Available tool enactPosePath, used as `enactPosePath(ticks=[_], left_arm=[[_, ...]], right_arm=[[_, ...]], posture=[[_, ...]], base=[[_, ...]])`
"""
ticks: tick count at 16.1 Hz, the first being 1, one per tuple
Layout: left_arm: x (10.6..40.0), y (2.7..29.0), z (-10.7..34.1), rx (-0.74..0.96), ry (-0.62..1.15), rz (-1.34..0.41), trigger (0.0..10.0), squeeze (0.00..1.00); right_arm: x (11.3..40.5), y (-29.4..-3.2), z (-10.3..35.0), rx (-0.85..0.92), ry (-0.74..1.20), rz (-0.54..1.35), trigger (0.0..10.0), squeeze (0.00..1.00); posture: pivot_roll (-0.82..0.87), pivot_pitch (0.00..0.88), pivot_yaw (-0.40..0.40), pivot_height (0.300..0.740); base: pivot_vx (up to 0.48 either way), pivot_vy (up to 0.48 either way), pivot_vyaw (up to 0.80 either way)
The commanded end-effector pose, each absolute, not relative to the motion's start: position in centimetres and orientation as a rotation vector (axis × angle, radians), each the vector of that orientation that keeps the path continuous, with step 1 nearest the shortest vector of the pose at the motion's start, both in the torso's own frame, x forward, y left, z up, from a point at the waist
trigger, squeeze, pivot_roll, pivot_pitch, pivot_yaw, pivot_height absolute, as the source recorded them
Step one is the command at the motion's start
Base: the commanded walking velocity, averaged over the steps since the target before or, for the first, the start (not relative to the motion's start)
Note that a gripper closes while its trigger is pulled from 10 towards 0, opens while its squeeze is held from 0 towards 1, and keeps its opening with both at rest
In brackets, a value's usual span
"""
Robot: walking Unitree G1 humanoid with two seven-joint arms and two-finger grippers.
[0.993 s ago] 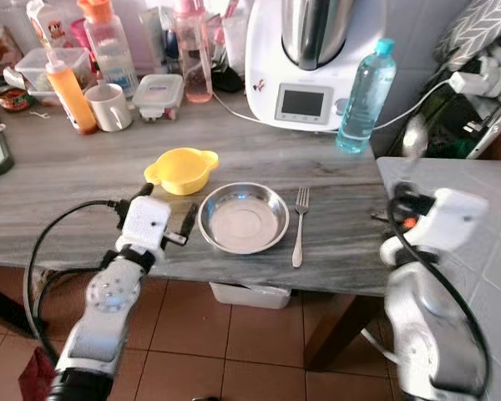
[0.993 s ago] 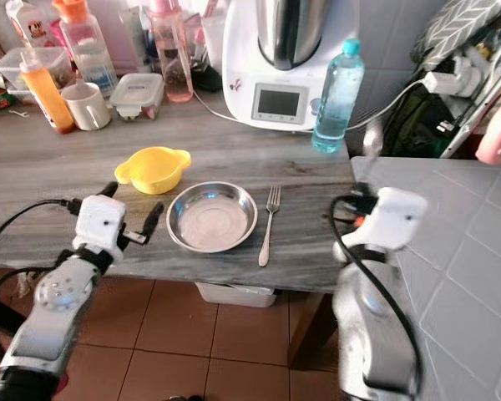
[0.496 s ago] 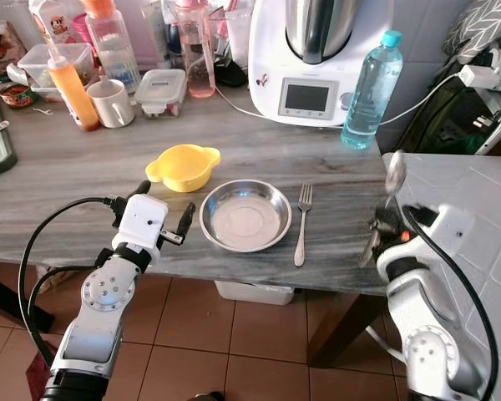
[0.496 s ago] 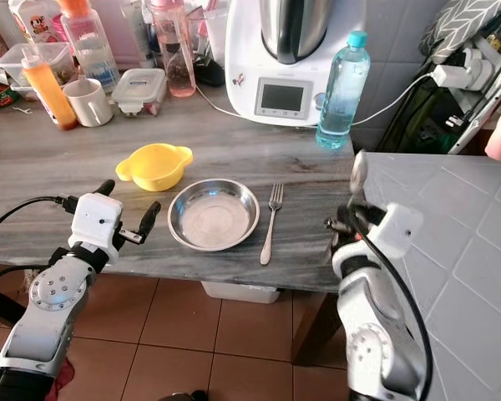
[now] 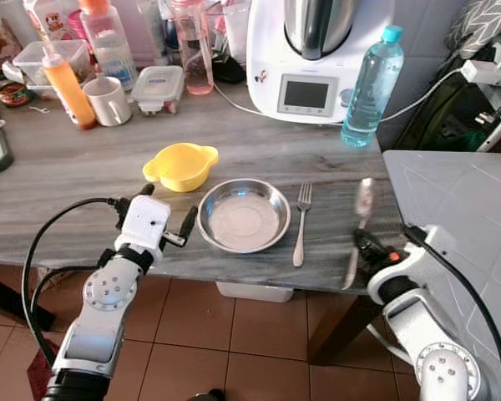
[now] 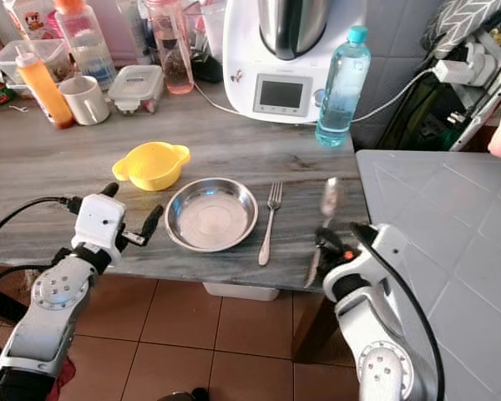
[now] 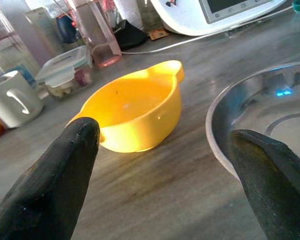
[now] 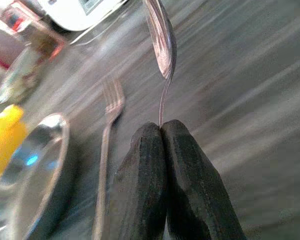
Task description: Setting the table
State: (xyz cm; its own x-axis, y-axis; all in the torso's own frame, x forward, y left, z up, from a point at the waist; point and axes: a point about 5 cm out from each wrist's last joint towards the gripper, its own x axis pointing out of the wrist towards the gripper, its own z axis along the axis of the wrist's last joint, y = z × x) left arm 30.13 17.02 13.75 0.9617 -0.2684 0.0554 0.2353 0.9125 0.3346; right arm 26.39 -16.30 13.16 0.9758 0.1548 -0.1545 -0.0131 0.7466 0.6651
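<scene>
Spoon: a long silver metal spoon [image 5: 359,219] is pinched by its handle between the pressed-together fingers of the right end effector [image 5: 366,247], bowl upward, right of the silver metal fork [image 5: 300,224] and apart from it. Fork lies just right of the round shallow steel plate [image 5: 243,215] on the grey wood-grain worktop [image 5: 67,180]. Small yellow plastic two-handled bowl [image 5: 180,166] sits behind-left of the plate. Left end effector [image 5: 164,211] hovers left of the plate, fingers spread, holding nothing.

2 silver arms with round joint housings, white boxy wrist blocks, looping black cables, and long matte-black fingers [image 7: 50,185]; a small orange-red mark sits on the right wrist.
</scene>
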Motion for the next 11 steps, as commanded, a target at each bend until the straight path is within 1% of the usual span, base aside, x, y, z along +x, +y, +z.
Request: enactPosePath(ticks=[1,6,11], left_arm=[[30.0,16.8,13.9,0.332,-0.1,-0.273,10.0,0.0],[29.8,16.9,13.7,0.331,-0.092,-0.273,10.0,0.0],[29.8,16.7,13.6,0.329,-0.084,-0.282,10.0,0.0]], right_arm=[[26.5,-15.6,13.6,0.751,0.206,0.144,10.0,0.0],[26.1,-16.0,13.5,0.774,0.257,0.214,10.0,0.0],[25.7,-17.9,12.8,0.809,0.3,0.192,10.0,0.0]], posture=[[0.13,0.157,0.04,0.74],[0.13,0.161,0.032,0.74],[0.13,0.164,0.034,0.74]], base=[[0.0,0.0,0.0],[0.0,0.0,0.0],[0.0,0.0,0.0]])
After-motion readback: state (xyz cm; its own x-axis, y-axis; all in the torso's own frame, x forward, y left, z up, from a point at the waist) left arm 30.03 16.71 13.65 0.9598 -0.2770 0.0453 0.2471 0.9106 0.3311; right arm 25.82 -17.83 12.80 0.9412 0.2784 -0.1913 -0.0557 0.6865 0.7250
